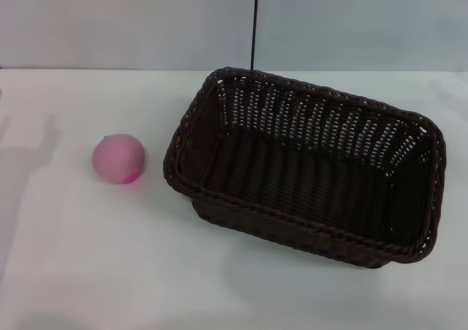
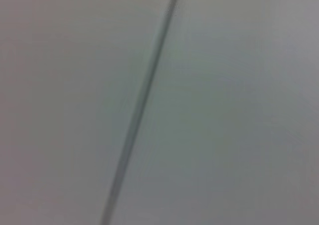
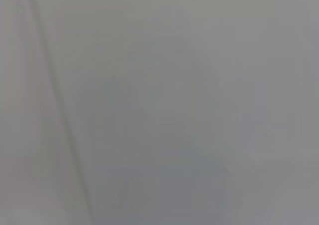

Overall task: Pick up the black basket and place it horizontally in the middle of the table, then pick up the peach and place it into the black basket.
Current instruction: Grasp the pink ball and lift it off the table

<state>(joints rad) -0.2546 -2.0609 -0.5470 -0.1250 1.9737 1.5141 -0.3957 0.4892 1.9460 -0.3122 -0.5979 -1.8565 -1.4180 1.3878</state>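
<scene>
The black basket (image 1: 307,173) sits skewed on the table (image 1: 88,257), right of centre — the peach (image 1: 119,159) lies apart to its left; neither gripper shows.

white table (image 1: 88,271), peach (image 1: 119,158), black basket (image 1: 307,165)

Open table (image 1: 88,264) surrounds the peach (image 1: 119,158); only the black basket (image 1: 307,162) stands nearby.

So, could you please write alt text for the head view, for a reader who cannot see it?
A large black basket, empty and sitting at an angle, fills the right of a white table. A small pink peach lies apart on its left. No robot arm appears.
</scene>
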